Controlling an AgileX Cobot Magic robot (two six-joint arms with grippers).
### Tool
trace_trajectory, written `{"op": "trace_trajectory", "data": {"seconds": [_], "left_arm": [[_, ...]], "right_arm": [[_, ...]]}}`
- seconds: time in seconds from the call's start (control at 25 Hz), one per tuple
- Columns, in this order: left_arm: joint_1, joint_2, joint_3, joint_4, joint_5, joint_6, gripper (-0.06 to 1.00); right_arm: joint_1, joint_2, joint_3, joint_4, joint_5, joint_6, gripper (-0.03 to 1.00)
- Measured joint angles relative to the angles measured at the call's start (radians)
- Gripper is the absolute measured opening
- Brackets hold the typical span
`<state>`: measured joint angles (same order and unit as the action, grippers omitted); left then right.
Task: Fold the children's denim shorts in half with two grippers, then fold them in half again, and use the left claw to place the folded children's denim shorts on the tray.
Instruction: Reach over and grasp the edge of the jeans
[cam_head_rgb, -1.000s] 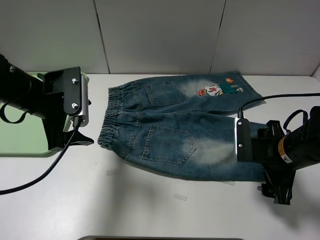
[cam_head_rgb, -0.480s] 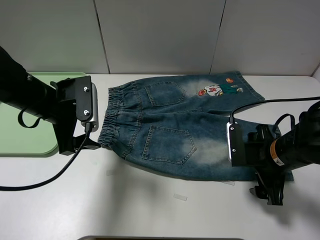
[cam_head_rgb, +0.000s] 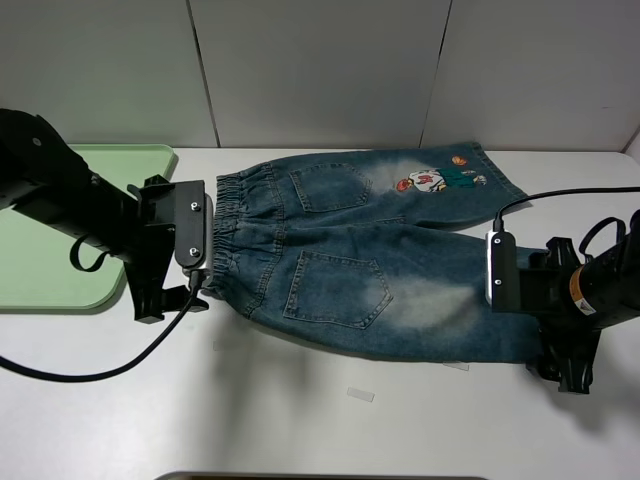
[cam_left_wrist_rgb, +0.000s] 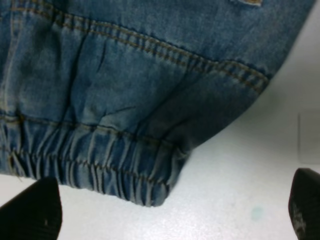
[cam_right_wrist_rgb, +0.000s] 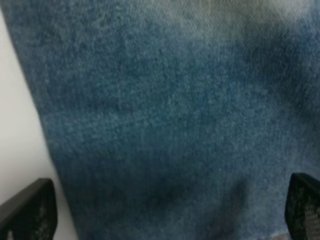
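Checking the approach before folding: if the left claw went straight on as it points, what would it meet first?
Probably the waistband corner of the denim shorts, which sits inside the spread of the open left claw, with bare table beside it. Depth is unclear.

A white table (cam_head_rgb: 300, 430) carries the children's denim shorts (cam_head_rgb: 340, 270), spread flat at its centre with the waistband toward 9 o'clock. The pale-green tray (cam_head_rgb: 40, 270) lies at 9 o'clock, a small clear strip (cam_head_rgb: 360, 394) toward 6 o'clock
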<state>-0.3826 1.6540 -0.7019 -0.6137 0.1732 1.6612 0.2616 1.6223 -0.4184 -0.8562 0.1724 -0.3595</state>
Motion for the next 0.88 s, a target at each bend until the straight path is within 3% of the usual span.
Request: {"op": "trace_trajectory", "data": {"seconds": [0.24,0.32,0.56,0.64,0.76,0.88], "left_arm": [[0.000,0.000,0.000,0.000,-0.009,0.000,0.90],[0.000,0.000,0.000,0.000,-0.009,0.000,0.90],[0.000,0.000,0.000,0.000,-0.009,0.003,0.90],[0.000,0.003,0.000,0.000,-0.010,0.003,0.90],[0.000,0.005,0.000,0.000,-0.010,0.003,0.90],[0.000,0.005,0.000,0.000,-0.009,0.003,0.90]], "right_arm": [[-0.037,0.017,-0.006,-0.052,0.000,0.000,0.66],[-0.058,0.024,-0.008,-0.072,0.001,0.000,0.57],[-0.071,0.040,-0.010,-0.113,0.021,0.000,0.17],[-0.071,0.041,-0.010,-0.116,0.021,0.000,0.08],[-0.071,0.041,-0.010,-0.117,0.024,0.000,-0.01],[-0.071,0.043,-0.010,-0.118,0.026,0.000,-0.03]]}}
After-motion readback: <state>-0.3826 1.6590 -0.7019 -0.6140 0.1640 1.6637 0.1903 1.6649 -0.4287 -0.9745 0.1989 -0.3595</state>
